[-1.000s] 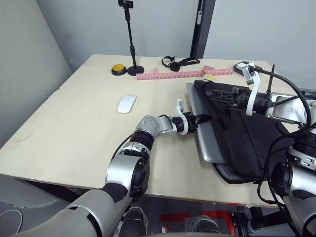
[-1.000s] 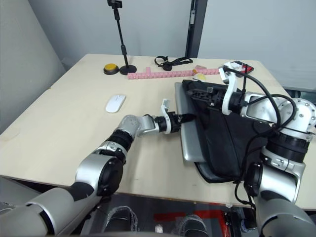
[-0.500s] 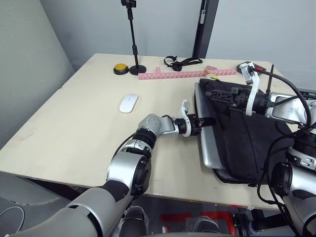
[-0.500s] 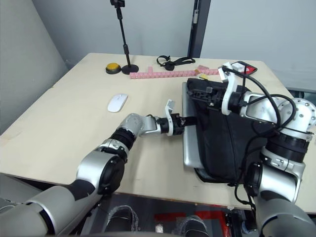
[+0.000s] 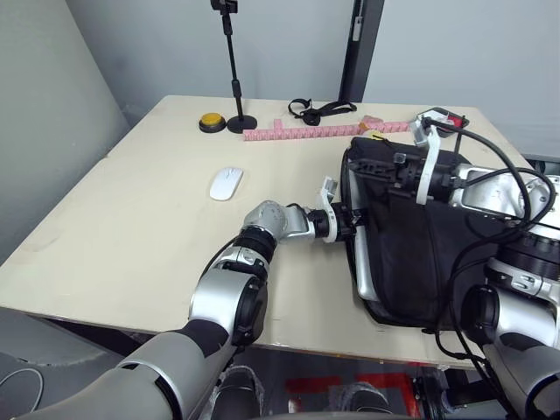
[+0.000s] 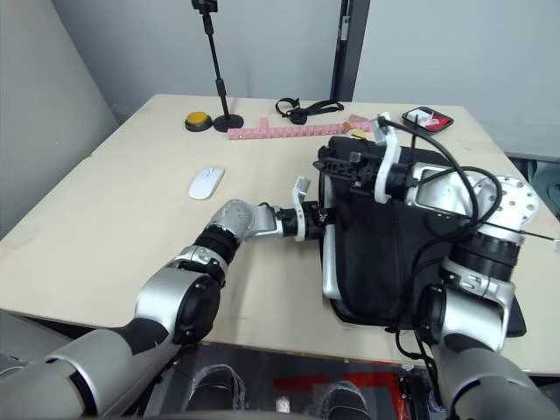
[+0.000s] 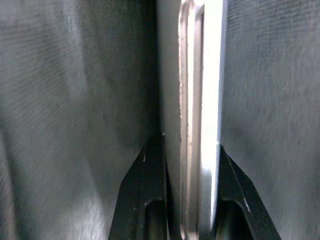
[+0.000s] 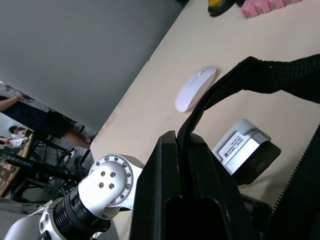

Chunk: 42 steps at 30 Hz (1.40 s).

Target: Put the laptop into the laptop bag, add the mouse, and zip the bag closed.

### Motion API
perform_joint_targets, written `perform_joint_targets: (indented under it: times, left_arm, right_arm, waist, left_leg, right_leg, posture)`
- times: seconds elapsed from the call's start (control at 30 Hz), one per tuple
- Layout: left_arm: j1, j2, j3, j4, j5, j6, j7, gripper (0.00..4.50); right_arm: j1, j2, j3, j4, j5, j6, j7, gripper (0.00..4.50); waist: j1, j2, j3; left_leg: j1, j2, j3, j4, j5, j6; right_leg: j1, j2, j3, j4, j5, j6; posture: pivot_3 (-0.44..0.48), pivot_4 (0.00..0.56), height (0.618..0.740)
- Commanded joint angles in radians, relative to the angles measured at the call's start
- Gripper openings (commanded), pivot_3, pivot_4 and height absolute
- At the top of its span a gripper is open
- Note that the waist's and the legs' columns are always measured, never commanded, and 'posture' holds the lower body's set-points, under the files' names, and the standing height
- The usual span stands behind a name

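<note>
The black laptop bag lies on the right side of the table with its mouth facing left. The silver-grey laptop is mostly inside it, and a narrow strip shows along the bag's left edge. My left gripper is shut on that laptop edge; in the left wrist view the metal edge sits between both fingers. My right gripper is shut on the bag's upper flap, with a black strap running out of its jaws. The white mouse lies alone to the left.
At the table's far edge stand a yellow button, a black stand, a row of pink blocks, a black strap and a red-and-white object. Bare tabletop lies left of the mouse.
The bag's flap has come left over the laptop. A wide silver panel showed a second ago; now a thin strip remains. My left gripper stays on the laptop's edge.
</note>
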Motion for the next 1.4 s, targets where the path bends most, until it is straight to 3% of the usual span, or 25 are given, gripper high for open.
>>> perform_joint_targets:
  times: [0.03,0.57,0.7,0.73,1.03,1.4]
  left_arm:
    - [-0.063,-0.093,0.069,-0.091,-0.081,0.005,-0.052,0.37]
    - [-0.033,-0.143,-0.055,-0.079,0.060,-0.118,-0.100,0.37]
    - [-0.037,-0.128,-0.033,-0.063,0.053,-0.112,-0.074,0.37]
    - [-0.037,-0.121,-0.030,-0.064,0.052,-0.109,-0.072,1.33]
    - [-0.026,-0.017,-0.012,-0.148,0.041,-0.018,-0.051,4.47]
    - [0.106,0.234,0.009,-0.600,-0.039,0.309,-0.026,4.47]
  right_arm:
    - [-0.022,0.017,0.006,0.000,0.094,-0.028,-0.044,0.02]
    - [0.033,-0.084,0.178,0.016,0.424,-0.258,-0.237,0.02]
    - [0.060,-0.126,0.215,0.005,0.464,-0.303,-0.244,0.02]
    - [0.066,-0.137,0.226,0.002,0.469,-0.312,-0.245,0.00]
    - [0.086,-0.197,0.286,-0.003,0.486,-0.364,-0.225,0.00]
    - [0.067,-0.250,0.314,0.035,0.425,-0.369,-0.142,0.00]
  waist:
    - [0.002,0.000,0.000]
    - [0.001,0.001,0.000]
    - [0.001,0.000,0.000]
    - [0.001,0.001,0.000]
    - [-0.001,0.000,0.000]
    - [-0.015,0.000,0.000]
  left_leg:
    - [0.000,0.000,0.000,0.000,0.000,0.000]
    - [-0.007,-0.001,-0.002,0.000,0.000,0.000]
    - [-0.008,-0.001,-0.002,0.000,0.000,0.001]
    - [-0.008,-0.001,-0.002,0.001,0.000,0.001]
    - [-0.008,-0.003,-0.002,0.002,0.000,0.002]
    - [-0.008,-0.003,-0.002,0.003,0.001,0.003]
  right_leg:
    - [0.000,0.000,0.000,-0.001,0.000,0.000]
    - [-0.003,-0.001,-0.002,-0.004,0.007,0.012]
    - [-0.003,-0.001,-0.002,-0.004,0.008,0.013]
    - [-0.003,-0.001,-0.002,-0.004,0.008,0.013]
    - [-0.003,-0.003,-0.001,-0.003,0.008,0.013]
    - [-0.003,-0.003,-0.001,-0.003,0.003,0.006]
  posture:
    - [0.000,0.150,0.739]
    - [0.000,0.150,0.739]
    - [0.000,0.150,0.739]
    - [0.000,0.150,0.739]
    - [0.000,0.150,0.739]
    - [0.000,0.150,0.739]
